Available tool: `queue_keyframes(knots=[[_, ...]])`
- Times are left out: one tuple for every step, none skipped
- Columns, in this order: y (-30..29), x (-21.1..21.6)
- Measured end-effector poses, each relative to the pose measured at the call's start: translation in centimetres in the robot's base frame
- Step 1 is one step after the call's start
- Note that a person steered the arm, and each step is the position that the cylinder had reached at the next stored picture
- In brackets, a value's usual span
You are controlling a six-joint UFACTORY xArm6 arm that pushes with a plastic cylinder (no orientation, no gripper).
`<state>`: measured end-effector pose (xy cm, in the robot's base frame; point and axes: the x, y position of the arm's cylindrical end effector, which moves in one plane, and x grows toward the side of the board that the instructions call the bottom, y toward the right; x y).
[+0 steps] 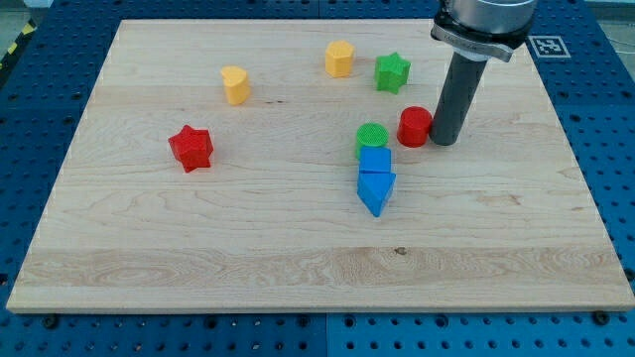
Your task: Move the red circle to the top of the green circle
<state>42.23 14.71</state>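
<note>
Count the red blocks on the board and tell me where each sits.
2. The red star lies at the view's left; the red circle sits right of centre, against my tip. None appears hidden.

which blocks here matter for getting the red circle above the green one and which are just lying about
In the job:
- red circle block
- green circle block, to its left
- my tip, against the red circle's right side

Just lying about:
- red star block
- green star block
- yellow hexagon block
- yellow heart-like block
- blue cube block
- blue triangle block
- wooden board
</note>
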Motion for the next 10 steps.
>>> queue_keyframes(knots=[[-0.4,-0.3],[-2.6,-0.8],[-2.9,-1.8],[-3.4,-2.3],[-3.7,-2.4],[-4.4,-2.4],[-4.7,-2.4],[-4.5,-2.4],[-3.2,-2.4],[-1.7,-2.4]])
